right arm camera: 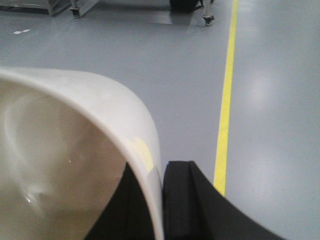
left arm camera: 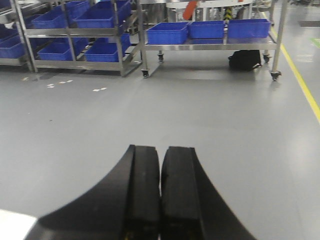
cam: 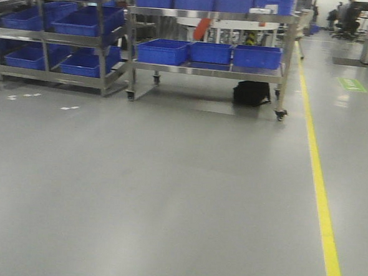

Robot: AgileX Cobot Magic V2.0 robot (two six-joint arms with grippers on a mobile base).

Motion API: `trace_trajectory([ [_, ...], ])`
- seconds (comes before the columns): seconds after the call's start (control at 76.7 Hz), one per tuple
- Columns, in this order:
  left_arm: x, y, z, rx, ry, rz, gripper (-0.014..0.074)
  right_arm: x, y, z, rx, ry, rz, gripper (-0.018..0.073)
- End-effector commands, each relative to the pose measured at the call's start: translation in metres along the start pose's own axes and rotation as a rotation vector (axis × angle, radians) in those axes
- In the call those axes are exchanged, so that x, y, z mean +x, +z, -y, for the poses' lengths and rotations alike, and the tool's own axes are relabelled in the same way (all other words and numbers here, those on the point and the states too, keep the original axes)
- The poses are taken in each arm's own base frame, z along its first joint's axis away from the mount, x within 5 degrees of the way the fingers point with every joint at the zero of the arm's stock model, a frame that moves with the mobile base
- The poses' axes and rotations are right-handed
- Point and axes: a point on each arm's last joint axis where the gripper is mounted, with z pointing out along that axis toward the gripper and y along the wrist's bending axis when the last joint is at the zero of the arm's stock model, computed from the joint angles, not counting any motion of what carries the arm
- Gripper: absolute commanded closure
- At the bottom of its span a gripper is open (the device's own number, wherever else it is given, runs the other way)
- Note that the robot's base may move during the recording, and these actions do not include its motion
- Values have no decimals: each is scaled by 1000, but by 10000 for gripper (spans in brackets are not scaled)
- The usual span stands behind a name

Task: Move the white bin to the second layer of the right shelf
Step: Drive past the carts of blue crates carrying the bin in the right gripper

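Evidently we clamp our right fingers (right arm camera: 185,200) on the rim of the white bin (right arm camera: 75,150) to carry it toward the shelves (cam: 207,69) at twelve o'clock, left fingers (left arm camera: 145,190) pressed together, empty.

- bin (right arm camera: 75,125): cream-white, plain
- crates (cam: 163,51): blue
- floor (cam: 168,193): grey, with a yellow line (cam: 321,196) near its right edge
- racks (cam: 207,69): silver steel
- left gripper (left arm camera: 161,155), right gripper (right arm camera: 159,172): black
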Motion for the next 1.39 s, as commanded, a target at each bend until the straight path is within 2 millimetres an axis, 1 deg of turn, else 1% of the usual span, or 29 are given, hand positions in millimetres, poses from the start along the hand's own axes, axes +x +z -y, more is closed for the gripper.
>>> trace_trajectory([
  [0.0, 4, 1, 0, -1, -5, 65, 512, -19, -4, -1, -8, 0, 134, 510],
  [1.381, 4, 1, 0, -1, -5, 65, 512, -19, -4, -1, -8, 0, 134, 510],
])
